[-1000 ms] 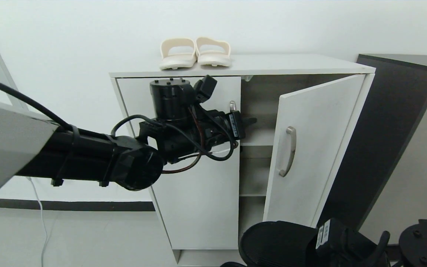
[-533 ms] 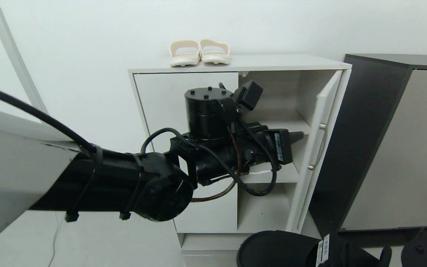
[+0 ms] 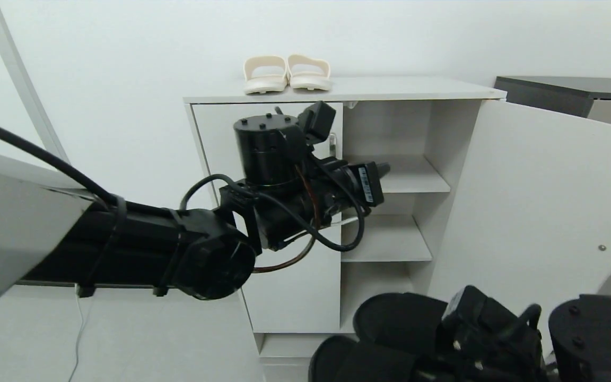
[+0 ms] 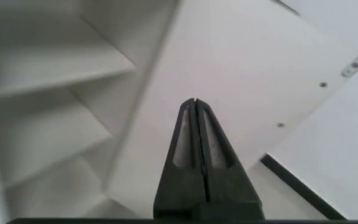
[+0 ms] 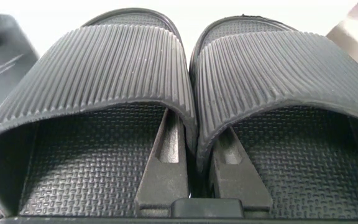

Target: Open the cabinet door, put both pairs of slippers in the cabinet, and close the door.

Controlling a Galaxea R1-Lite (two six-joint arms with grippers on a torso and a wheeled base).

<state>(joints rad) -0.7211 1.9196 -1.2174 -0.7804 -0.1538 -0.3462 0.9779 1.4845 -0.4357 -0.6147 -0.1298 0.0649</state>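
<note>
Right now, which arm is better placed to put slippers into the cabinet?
Right: the right gripper clamps the black slippers before the open cabinet; the left gripper is shut and empty.

Head view, bottom right: the black slippers (image 3: 390, 318) are cut off by the lower edge and partly covered by the right arm. Right wrist view: the right tool (image 5: 196, 134) runs under the straps, with its tips out of sight. The open door (image 3: 539, 201) is cropped at the right edge and hides most of the dark cabinet (image 3: 549, 87). The left arm masks much of the closed door (image 3: 289, 286), leaving only a sliver of its handle (image 3: 332, 144). The bottom compartment is partly blocked by the slippers.
</note>
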